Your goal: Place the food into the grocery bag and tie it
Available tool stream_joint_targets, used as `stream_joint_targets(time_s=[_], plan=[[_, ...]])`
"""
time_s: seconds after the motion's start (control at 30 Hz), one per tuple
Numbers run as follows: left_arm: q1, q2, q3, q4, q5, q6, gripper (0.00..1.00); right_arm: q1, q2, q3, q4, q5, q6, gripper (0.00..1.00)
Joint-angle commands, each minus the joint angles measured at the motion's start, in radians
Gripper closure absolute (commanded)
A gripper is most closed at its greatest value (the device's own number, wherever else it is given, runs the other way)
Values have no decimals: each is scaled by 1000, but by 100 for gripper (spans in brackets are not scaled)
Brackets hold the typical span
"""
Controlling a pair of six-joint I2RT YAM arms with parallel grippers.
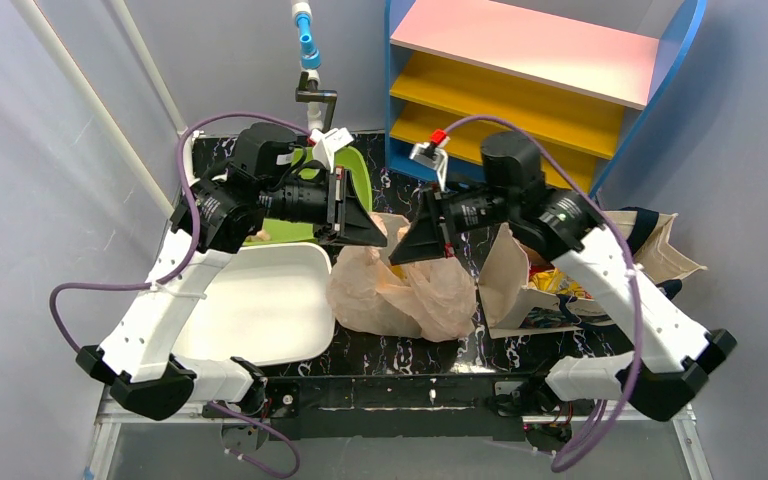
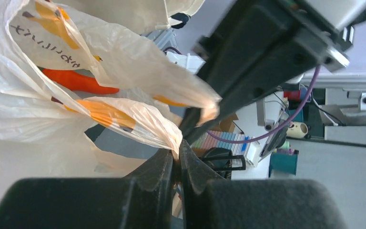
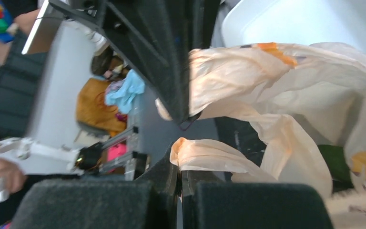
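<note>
The translucent beige grocery bag (image 1: 400,290) sits on the dark marbled table between the arms. My left gripper (image 1: 382,238) is shut on one bag handle (image 2: 157,131); my right gripper (image 1: 396,256) is shut on the other handle (image 3: 205,155). The two grippers almost meet tip to tip just above the bag. Through the bag's open gaps I see the long orange-red vegetable (image 2: 78,82) in the left wrist view and a dark green fruit (image 3: 336,164) in the right wrist view. The other food is hidden.
A white tray (image 1: 260,310) lies left of the bag, a green board (image 1: 355,180) behind it. A cream canvas tote (image 1: 520,285) with navy handles lies to the right. A blue, yellow and pink shelf (image 1: 550,70) stands at the back right.
</note>
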Motion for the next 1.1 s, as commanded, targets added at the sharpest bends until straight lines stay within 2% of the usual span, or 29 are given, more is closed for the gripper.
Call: stream_joint_targets(time_s=[0.0,0.2,0.4,0.67,0.9,1.0,1.07], plan=[[10,-57,-46,92,135,38,94,-13,60,-15,132,-269,82,99],[24,-88,-84,126,149,44,93,-13,119,-28,226,-417,180,99],[35,-96,-87,85,166,66,83,-13,149,-64,310,-497,266,99],[48,-133,-75,-15,126,125,30,-9,153,-124,344,-514,291,99],[51,-127,4,-208,14,231,29,1,171,-151,390,-540,324,99],[51,-111,53,-259,-19,266,32,9,189,-147,396,-550,329,99],[56,-107,75,-279,-51,285,30,11,198,-143,398,-555,331,99]])
